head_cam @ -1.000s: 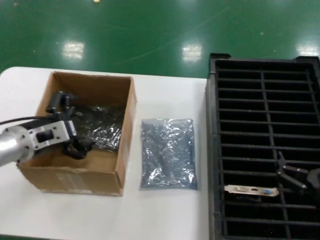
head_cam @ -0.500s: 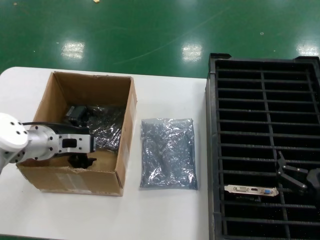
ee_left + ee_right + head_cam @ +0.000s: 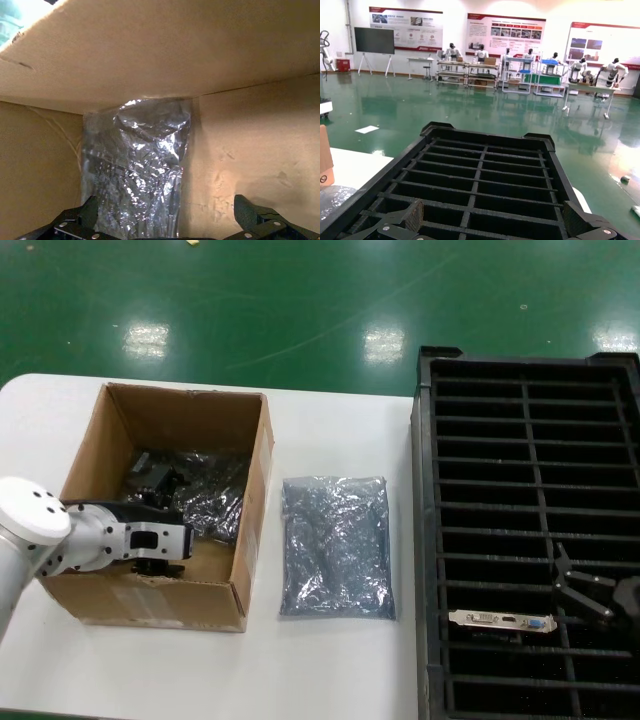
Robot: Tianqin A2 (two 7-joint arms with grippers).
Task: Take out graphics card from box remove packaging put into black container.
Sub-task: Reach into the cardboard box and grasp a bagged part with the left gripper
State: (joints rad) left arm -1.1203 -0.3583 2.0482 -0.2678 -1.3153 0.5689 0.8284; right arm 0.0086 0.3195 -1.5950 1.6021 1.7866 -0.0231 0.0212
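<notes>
No writing you can read sits on the box or the crate; the only text is on the wall posters behind the crate in the right wrist view, and it is too small to make out.

Your left gripper is down inside the box, by its near wall. From its wrist camera you see both fingertips spread wide apart, nothing between them. A bagged card lies on the box floor just ahead of that gripper, running away from it toward the far wall, in line with the gap, though nearer the left fingertip than the right. In the head view the same crinkled bag fills the middle of the box, with dark parts beside it that you cannot identify.

An empty-looking flat bag lies on the white table between box and crate, touching neither.

Your right gripper hangs over the near right part of the crate, fingers open and holding nothing. A bare card stands in a slot there, its silver bracket upward, just beside that gripper and on its left.
</notes>
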